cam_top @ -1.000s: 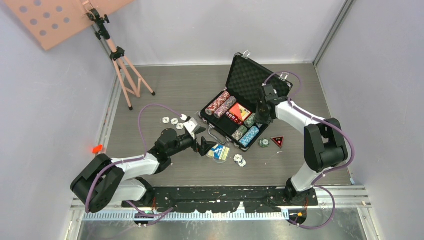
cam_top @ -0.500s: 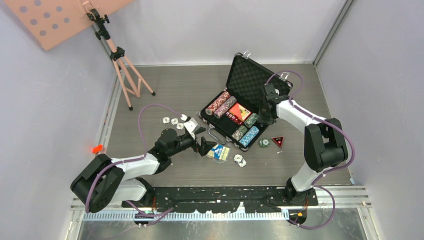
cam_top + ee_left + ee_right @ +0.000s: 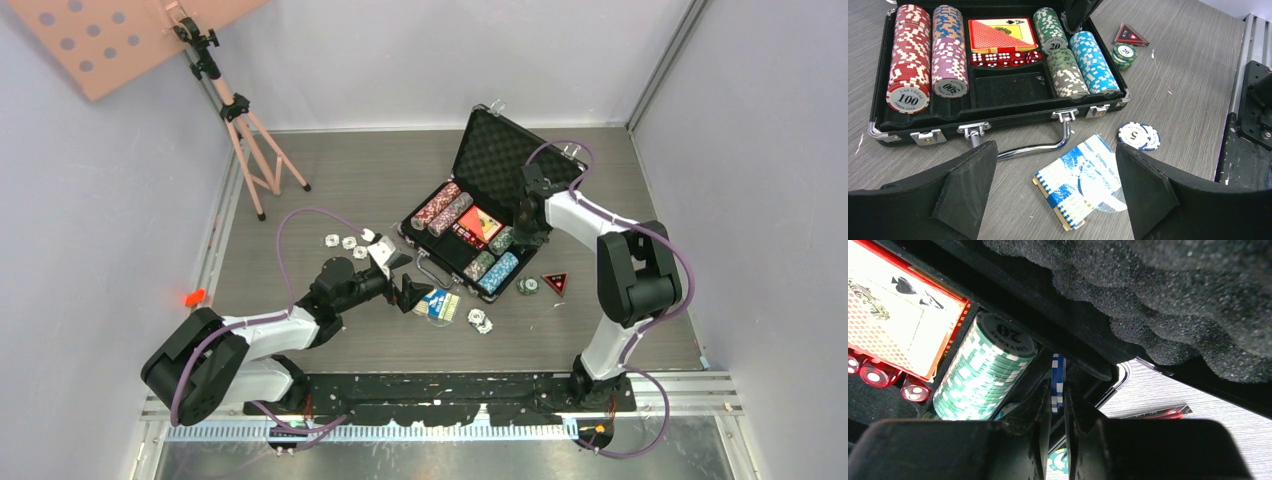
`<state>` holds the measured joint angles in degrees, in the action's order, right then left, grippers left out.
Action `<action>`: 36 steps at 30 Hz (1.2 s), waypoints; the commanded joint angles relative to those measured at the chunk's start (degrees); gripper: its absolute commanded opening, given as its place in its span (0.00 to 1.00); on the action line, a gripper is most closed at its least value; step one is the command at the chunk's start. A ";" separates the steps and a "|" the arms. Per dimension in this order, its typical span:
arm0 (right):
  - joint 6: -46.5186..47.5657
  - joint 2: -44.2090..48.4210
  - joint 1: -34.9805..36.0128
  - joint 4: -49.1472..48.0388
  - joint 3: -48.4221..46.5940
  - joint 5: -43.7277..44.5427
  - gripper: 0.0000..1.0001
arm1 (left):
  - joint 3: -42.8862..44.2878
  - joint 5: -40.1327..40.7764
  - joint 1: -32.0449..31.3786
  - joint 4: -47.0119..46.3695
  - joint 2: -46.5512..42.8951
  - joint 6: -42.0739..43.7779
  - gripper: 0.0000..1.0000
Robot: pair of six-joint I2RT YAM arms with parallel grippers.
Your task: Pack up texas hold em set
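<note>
At the right end of the open briefcase (image 3: 500, 155), I have the right gripper (image 3: 1058, 407) pinched nearly closed on a couple of blue-and-white chips (image 3: 1057, 375), held on edge just beside the green stack (image 3: 983, 375). The left gripper (image 3: 1055, 170) hangs wide open and empty over the blue card deck (image 3: 1079, 179), which lies on the table (image 3: 330, 180) in front of the case. Chips look light, stiff and slick, so I favour gripping across the faces; the deck across its long sides, lest it fan.
</note>
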<state>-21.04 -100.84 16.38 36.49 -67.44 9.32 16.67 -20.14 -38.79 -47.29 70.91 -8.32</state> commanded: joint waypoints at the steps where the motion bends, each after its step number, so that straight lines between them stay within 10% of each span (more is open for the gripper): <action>1: 1.57 0.00 0.70 1.24 -3.32 1.59 0.19 | 0.12 -0.51 -0.17 -2.73 -0.82 1.02 0.91; 14: 8.70 -3.06 3.39 6.06 -7.42 5.50 0.01 | -0.15 -0.95 -0.15 -4.96 0.89 -0.31 0.91; 21: 11.62 -0.75 3.39 4.06 -5.52 10.91 0.38 | -0.32 -1.73 -0.17 -5.97 0.61 -1.58 0.91; 36: 9.36 0.33 5.19 7.70 -7.28 13.42 0.50 | -0.93 -1.92 -0.16 -6.15 -1.29 -2.14 0.91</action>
<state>-10.76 -103.72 20.69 42.68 -73.01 21.45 16.34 -21.63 -38.79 -49.56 71.13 -10.39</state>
